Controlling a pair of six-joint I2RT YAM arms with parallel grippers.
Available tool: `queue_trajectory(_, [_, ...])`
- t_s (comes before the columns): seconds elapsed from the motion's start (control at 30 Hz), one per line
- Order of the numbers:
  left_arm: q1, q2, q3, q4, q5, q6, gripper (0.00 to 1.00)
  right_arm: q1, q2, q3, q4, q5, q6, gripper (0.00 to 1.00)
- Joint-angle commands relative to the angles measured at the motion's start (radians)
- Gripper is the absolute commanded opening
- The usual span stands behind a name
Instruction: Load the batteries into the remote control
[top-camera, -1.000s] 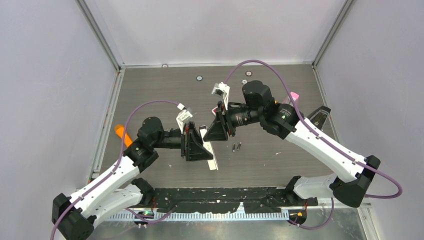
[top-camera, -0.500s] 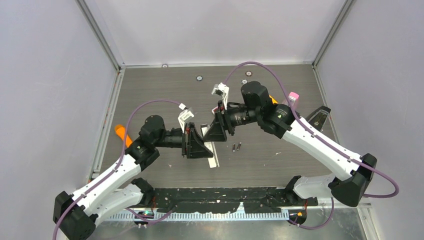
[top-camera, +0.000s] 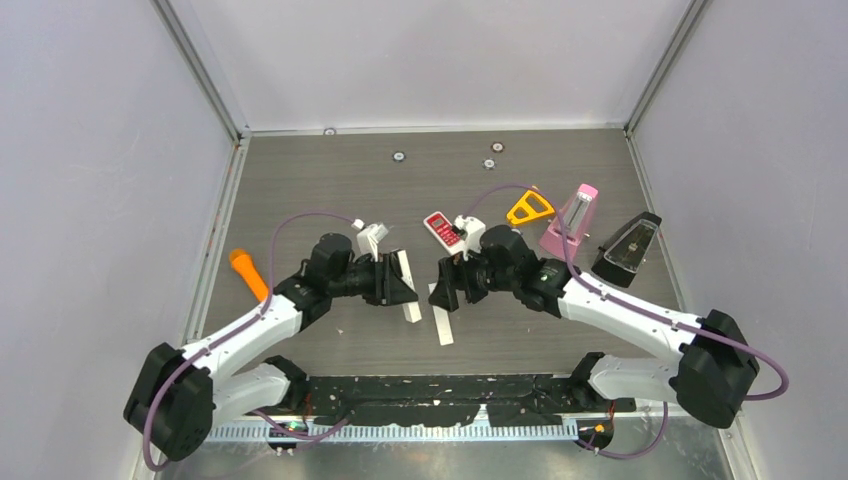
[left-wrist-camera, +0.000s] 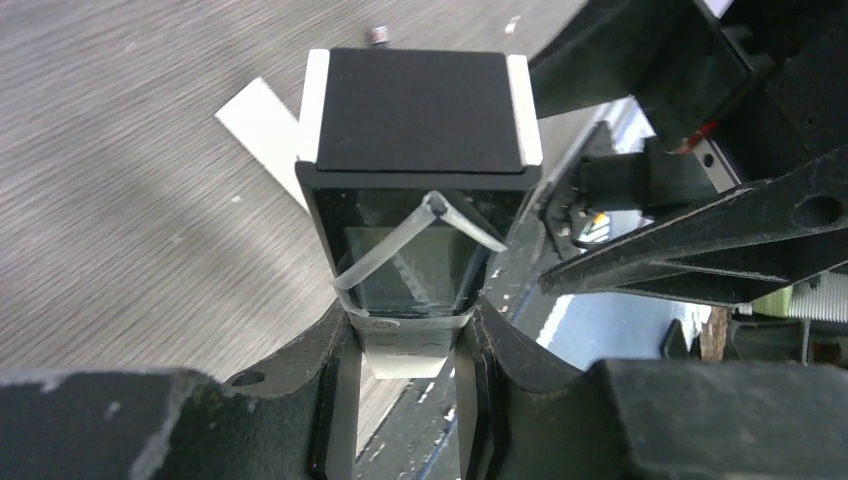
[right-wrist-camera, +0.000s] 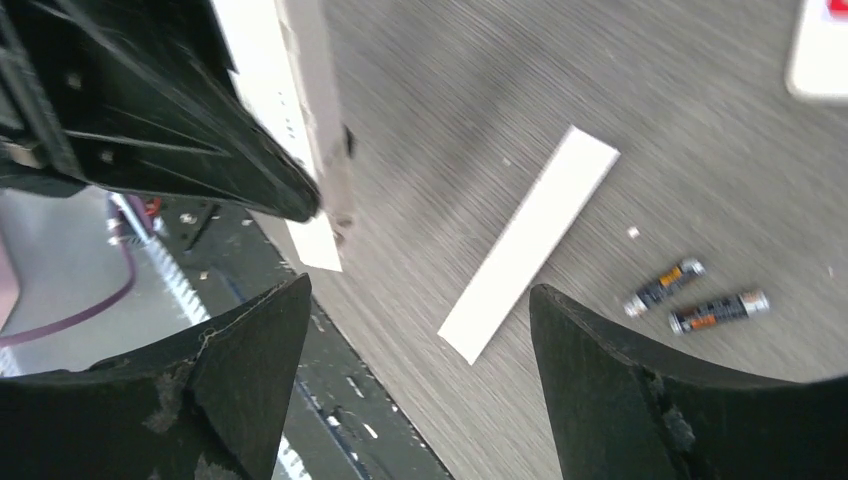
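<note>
Noted left fingers (left-wrist-camera: 280, 390) clamped on remote (left-wrist-camera: 420, 140); right fingers (right-wrist-camera: 220, 380) spread wide, holding nothing. Two batteries (right-wrist-camera: 718, 311) lay side by side on surface (right-wrist-camera: 480, 90), just beside white strip (right-wrist-camera: 530, 240), apart from remote.

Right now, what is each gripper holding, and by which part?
Left gripper pinches the slim white remote control at one end; right gripper is open, empty.

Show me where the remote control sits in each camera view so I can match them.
Top external: remote control, centre, clamped in the left end effector.
Left wrist: dead centre, seen end-on.
Right wrist: upper left, white edge beside the black end effector.
Shared landmark: the flat white strip lying on the table, in all three.
</note>
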Motion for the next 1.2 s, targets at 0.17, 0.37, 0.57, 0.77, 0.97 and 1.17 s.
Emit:
queue_trajectory(0.17, [0.003, -0.024, -0.013, 0.055, -0.045, 0.040, 0.00, 0.002, -0.062, -0.095, 0.138, 0.110, 0.075, 0.82])
queue_trajectory(0.37, [0.003, -0.156, -0.022, 0.201, 0.172, 0.016, 0.00, 0.023, -0.151, -0.104, 0.210, -0.112, 0.090, 0.83])
queue_trajectory(0.57, [0.001, -0.220, -0.009, 0.426, 0.402, -0.131, 0.00, 0.105, -0.240, -0.103, 0.374, -0.138, 0.159, 0.86])
queue_trajectory(0.77, [-0.003, -0.275, 0.019, 0.542, 0.462, -0.236, 0.00, 0.188, -0.247, -0.079, 0.402, -0.102, 0.160, 0.87])
queue_trajectory(0.97, [-0.003, -0.322, 0.036, 0.553, 0.446, -0.265, 0.00, 0.242, -0.225, -0.068, 0.428, -0.093, 0.161, 0.80])
queue_trajectory(1.17, [-0.005, -0.330, 0.024, 0.585, 0.440, -0.292, 0.00, 0.254, -0.224, -0.067, 0.449, -0.041, 0.164, 0.53])
